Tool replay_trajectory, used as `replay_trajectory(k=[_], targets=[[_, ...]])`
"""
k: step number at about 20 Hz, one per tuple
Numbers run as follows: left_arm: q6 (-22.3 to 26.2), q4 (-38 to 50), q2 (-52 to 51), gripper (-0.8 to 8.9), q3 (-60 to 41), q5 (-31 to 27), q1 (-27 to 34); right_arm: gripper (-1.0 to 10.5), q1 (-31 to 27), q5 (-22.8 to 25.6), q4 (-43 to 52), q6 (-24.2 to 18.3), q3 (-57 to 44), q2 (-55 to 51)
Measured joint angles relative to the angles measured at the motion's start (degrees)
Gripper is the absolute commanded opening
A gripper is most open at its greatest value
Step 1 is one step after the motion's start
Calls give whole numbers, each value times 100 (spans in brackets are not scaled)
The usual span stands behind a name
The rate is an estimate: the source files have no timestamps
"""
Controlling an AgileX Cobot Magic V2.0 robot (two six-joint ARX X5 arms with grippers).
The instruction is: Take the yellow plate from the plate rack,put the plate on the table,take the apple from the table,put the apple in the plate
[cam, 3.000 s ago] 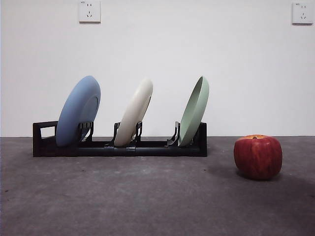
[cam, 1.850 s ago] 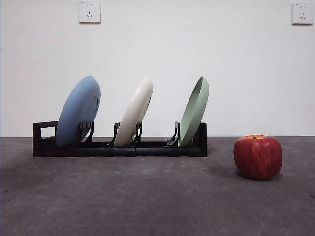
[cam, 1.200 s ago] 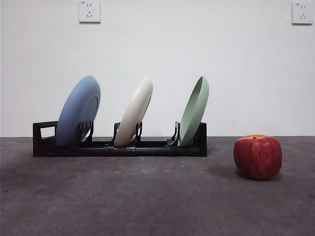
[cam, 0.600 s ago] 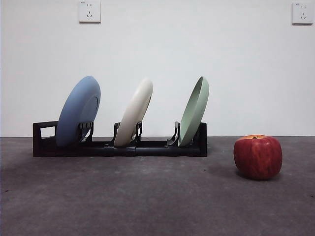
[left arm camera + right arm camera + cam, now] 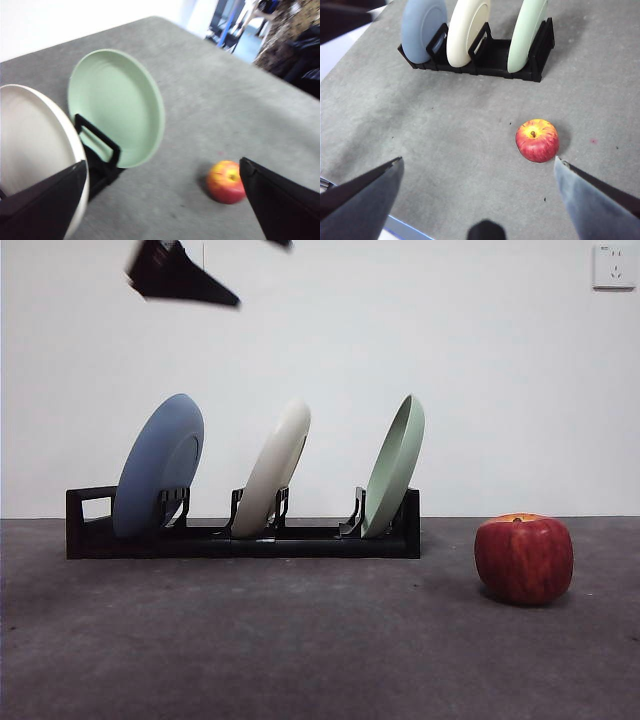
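Note:
The yellow plate, pale cream, leans in the middle slot of the black plate rack. The red apple sits on the table to the right of the rack. My left gripper hangs open above the rack, over the blue and cream plates, touching nothing. The left arm shows as a black shape at the top left of the front view. My right gripper is open, high over the table on the near side of the apple.
A blue plate fills the rack's left slot and a pale green plate the right one. The table's edge runs along the left in the right wrist view. A white wall with sockets stands behind.
A black arm tip has come into the top left of the front view, where none showed before. Plates, rack and apple have not moved.

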Motion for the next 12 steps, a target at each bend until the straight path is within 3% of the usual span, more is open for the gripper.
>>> replay_trajectory(k=[5, 12], targets=[[332, -2, 1655, 534, 1259, -796, -103, 505, 0, 0, -13, 0, 0, 146], [470, 35, 2378, 529, 1650, -1471, -109, 505, 0, 0, -26, 0, 0, 166]])
